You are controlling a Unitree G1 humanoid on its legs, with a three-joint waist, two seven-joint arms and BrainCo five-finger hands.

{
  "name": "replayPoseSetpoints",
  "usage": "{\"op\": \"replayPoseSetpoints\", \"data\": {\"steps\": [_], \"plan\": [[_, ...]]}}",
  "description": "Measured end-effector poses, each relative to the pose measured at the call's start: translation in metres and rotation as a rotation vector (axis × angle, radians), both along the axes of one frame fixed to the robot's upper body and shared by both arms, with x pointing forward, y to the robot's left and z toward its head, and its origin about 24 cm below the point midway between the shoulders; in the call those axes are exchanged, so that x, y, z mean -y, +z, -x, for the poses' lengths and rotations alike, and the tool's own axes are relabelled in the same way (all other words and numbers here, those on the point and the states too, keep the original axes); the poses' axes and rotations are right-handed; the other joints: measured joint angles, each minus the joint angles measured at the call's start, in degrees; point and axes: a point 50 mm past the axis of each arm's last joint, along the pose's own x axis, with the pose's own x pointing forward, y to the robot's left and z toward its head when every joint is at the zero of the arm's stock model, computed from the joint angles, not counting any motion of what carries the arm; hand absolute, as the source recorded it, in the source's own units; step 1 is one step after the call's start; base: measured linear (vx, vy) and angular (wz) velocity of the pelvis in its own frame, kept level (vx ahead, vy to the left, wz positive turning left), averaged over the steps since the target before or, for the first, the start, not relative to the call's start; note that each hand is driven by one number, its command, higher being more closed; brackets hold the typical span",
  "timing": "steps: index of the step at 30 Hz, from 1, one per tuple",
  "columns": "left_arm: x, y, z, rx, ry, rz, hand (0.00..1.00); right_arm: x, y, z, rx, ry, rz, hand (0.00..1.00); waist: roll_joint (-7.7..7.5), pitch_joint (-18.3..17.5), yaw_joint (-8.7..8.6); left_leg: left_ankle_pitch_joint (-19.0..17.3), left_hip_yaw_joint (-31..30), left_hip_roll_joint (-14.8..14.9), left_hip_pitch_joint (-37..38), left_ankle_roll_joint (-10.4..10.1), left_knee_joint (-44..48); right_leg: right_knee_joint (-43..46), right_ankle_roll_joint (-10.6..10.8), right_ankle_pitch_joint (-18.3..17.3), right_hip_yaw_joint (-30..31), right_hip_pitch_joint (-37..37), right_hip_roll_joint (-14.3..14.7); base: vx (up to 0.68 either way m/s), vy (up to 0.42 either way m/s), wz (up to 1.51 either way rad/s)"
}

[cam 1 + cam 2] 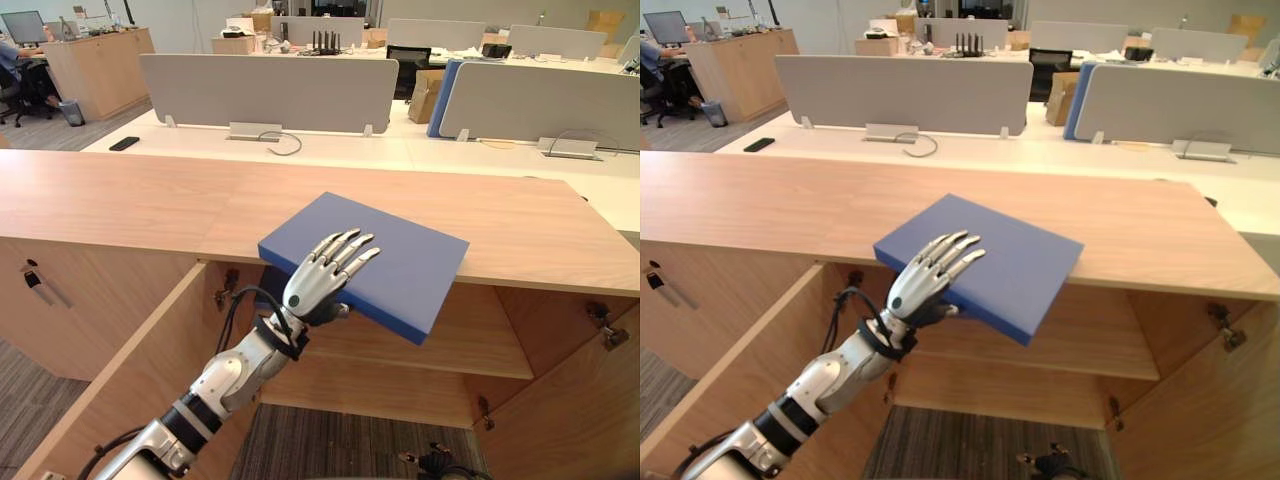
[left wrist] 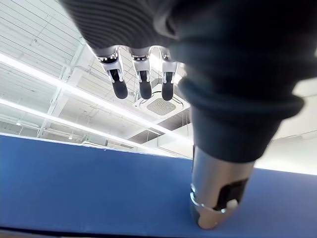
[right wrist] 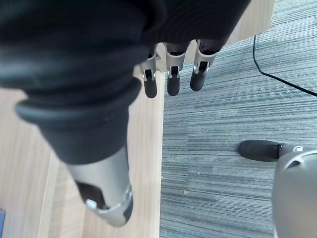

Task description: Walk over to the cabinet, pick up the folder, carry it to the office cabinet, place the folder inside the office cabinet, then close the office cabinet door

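You are looking into an open-plan office. Behind the wooden cabinet (image 1: 120, 200), long white desks (image 1: 330, 150) are running side by side, and grey partition screens (image 1: 265, 92) are standing on them. Far behind the cabinet, toward its left end, a person (image 1: 12, 62) is sitting at a monitor (image 1: 22, 26), beside a wooden counter (image 1: 100, 65). A black office chair (image 1: 405, 65) and a cardboard box (image 1: 425, 95) are standing behind the screens. Grey carpet (image 3: 223, 99) is covering the floor in front of the cabinet. Above the cabinet, long strip lights (image 2: 54, 80) are shining in a white ceiling, near a ceiling air vent (image 2: 161, 105).
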Motion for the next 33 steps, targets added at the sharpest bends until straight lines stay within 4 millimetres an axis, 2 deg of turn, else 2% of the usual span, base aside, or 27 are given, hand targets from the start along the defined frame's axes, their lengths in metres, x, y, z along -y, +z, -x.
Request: {"op": "replayPoseSetpoints", "data": {"steps": [12,19,20,25,33], "plan": [[-0.001,-0.021,-0.002,-0.086,0.004,-0.071,0.00,0.000,0.003,-0.011,0.027,0.009,0.002,0.00,0.30,0.30,-1.20,-0.07,0.24,0.07,0.01,-0.10,0.01,-0.34,-0.05,0.12,0.16,0.03,0.10,0.00,0.000,0.00],[-0.004,-0.022,-0.014,-0.085,0.039,-0.108,0.00,-0.001,0.004,-0.015,0.030,0.045,0.016,0.00,0.33,0.39,-1.42,-0.18,0.59,0.13,0.06,-0.26,0.02,-0.55,-0.13,0.25,0.96,-0.21,0.15,0.00,0.000,-0.05],[-0.004,-0.021,-0.015,-0.082,0.042,-0.110,1.00,-0.001,0.004,-0.015,0.030,0.045,0.016,0.00,0.33,0.42,-1.50,-0.21,0.59,0.13,0.06,-0.28,0.02,-0.57,-0.12,0.28,0.99,-0.24,0.15,0.00,0.000,-0.03],[-0.004,-0.017,-0.023,-0.061,0.061,-0.120,1.00,-0.001,0.004,-0.015,0.030,0.046,0.016,0.00,0.36,0.52,-1.67,-0.21,0.59,0.13,0.05,-0.28,0.01,-0.81,-0.04,0.57,1.03,-0.24,0.16,0.00,0.000,0.00],[0.003,0.003,-0.035,0.030,0.106,-0.019,1.00,-0.001,0.004,-0.015,0.031,0.047,0.016,0.00,0.35,0.55,-1.85,-0.21,0.63,0.15,0.07,-0.29,0.01,-0.86,-0.23,0.66,1.11,-0.24,0.16,0.00,0.000,0.00]]}}
